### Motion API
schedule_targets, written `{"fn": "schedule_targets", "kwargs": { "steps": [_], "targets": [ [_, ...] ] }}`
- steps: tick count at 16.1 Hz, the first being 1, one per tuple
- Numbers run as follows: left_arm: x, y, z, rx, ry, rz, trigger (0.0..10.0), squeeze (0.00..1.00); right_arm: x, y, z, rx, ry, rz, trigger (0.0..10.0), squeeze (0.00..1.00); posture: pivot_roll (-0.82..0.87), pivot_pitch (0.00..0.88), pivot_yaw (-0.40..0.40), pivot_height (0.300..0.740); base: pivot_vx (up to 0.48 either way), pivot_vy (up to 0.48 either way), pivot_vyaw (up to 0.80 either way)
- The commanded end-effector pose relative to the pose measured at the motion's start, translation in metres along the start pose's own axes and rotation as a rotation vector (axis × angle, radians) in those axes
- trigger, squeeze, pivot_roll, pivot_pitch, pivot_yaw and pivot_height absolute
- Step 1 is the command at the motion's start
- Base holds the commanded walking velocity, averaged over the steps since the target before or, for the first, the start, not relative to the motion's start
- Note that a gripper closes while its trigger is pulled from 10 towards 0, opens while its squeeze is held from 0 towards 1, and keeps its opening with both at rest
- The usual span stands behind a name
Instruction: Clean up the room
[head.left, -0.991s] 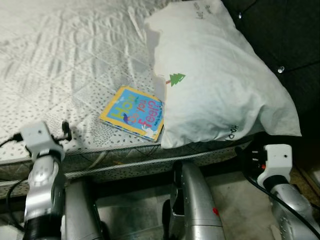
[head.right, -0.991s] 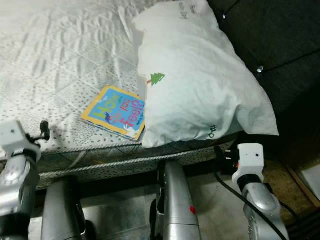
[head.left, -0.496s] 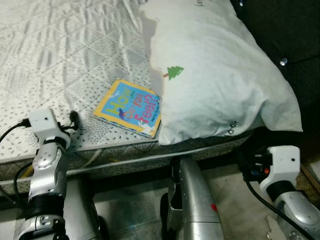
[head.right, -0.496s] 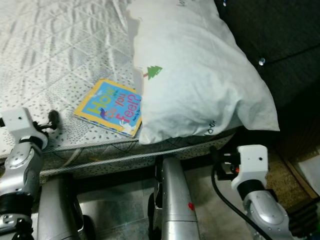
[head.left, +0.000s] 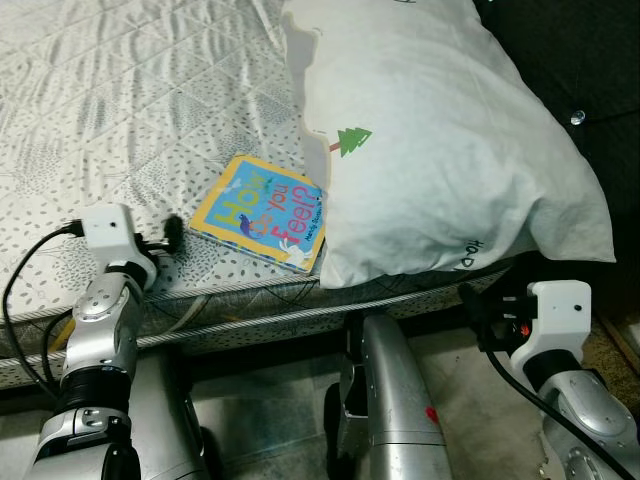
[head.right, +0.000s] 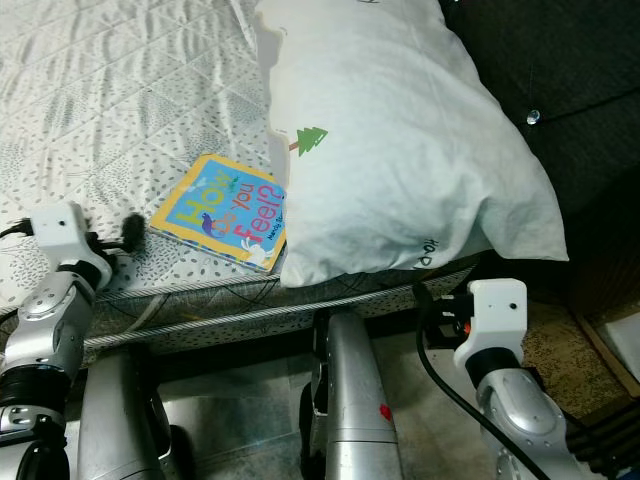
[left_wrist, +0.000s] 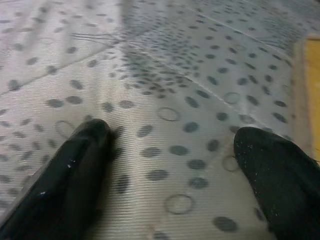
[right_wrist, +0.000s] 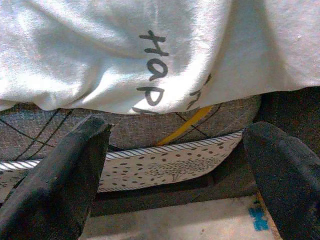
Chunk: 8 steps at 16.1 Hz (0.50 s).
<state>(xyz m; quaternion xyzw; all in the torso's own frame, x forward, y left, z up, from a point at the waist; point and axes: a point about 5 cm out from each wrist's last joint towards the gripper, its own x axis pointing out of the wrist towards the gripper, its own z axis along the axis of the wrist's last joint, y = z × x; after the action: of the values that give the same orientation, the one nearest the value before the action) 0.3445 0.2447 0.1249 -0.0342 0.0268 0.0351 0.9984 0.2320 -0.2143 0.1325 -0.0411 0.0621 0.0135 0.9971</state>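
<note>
A board book (head.left: 262, 212) with a yellow border and blue cover lies flat on the mattress, one edge tucked against a large white pillow (head.left: 440, 140). My left gripper (head.left: 170, 236) rests low over the dotted mattress cover just left of the book. In the left wrist view its fingers (left_wrist: 75, 165) are spread open with nothing between them, and the book's yellow edge (left_wrist: 312, 90) shows beside one finger. My right gripper (head.left: 478, 305) hangs open below the pillow's overhanging corner, at the bed's side. The right wrist view shows the pillow (right_wrist: 125, 45) above its open fingers (right_wrist: 60, 180).
The quilted grey mattress (head.left: 120, 90) spreads to the left and back. A dark padded headboard (head.left: 590, 60) stands on the right behind the pillow. The bed's side with corded piping (head.left: 250, 325) faces me, with my silver legs (head.left: 385, 400) and the floor below it.
My left gripper has moved right across the mattress, closer to the book. The head camera has shifted a little. The right arm has stayed near the bed's edge.
</note>
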Motion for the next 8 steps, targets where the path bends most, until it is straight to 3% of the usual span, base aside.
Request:
{"fn": "schedule_targets", "kwargs": {
  "steps": [1,3,8],
  "targets": [
    [-0.003,-0.016,-0.025,0.005,0.115,-0.084,10.0,0.0,-0.001,-0.001,-0.004,0.003,0.023,-0.012,10.0,0.0,-0.21,0.262,-0.106,0.461,0.0,0.0,0.0],
    [-0.006,-0.028,-0.03,0.004,0.133,-0.146,10.0,0.0,0.002,-0.001,-0.005,0.005,0.021,-0.015,10.0,0.0,-0.2,0.252,-0.1,0.461,0.0,0.0,0.0],
    [-0.014,-0.04,-0.039,0.001,0.179,-0.208,10.0,0.0,0.011,0.003,-0.004,0.017,0.005,-0.015,10.0,0.0,-0.18,0.227,-0.095,0.461,0.0,0.0,0.0]
  ]
}}
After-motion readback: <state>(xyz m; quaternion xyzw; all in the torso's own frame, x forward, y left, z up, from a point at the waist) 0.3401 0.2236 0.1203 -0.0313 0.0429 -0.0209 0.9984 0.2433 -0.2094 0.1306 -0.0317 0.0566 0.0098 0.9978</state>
